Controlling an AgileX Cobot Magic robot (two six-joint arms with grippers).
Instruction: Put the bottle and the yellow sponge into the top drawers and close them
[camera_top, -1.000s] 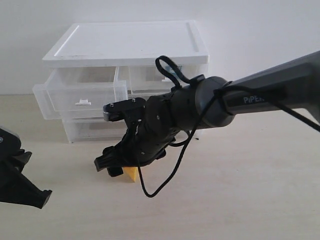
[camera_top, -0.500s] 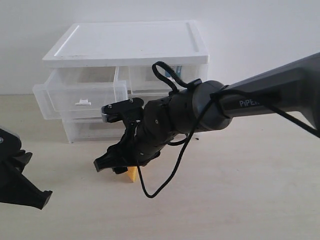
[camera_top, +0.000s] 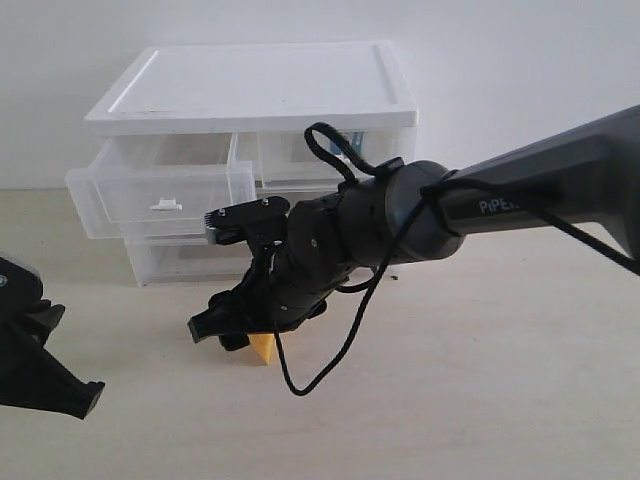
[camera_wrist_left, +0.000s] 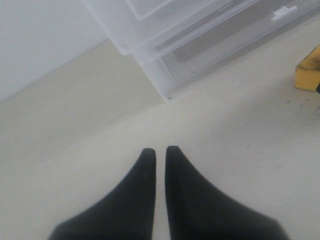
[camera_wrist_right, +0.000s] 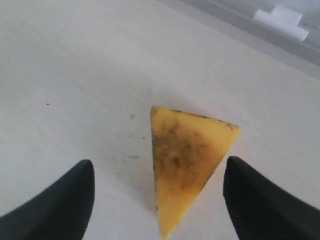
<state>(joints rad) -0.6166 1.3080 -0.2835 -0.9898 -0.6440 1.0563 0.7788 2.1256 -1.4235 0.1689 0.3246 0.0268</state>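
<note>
two gaps separate right claw (camera_wrist_right: 159, 167) from yellow sponge (camera_wrist_right: 186, 159).

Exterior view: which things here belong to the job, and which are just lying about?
Job:
- yellow sponge, straddled by the open right claw
- left top drawer, pulled out
- right top drawer, partly behind the arm
- the bottle is not clearly visible

Lying about:
- wide lower drawer
- cabinet lid
- shut left claw, well above the table
</note>
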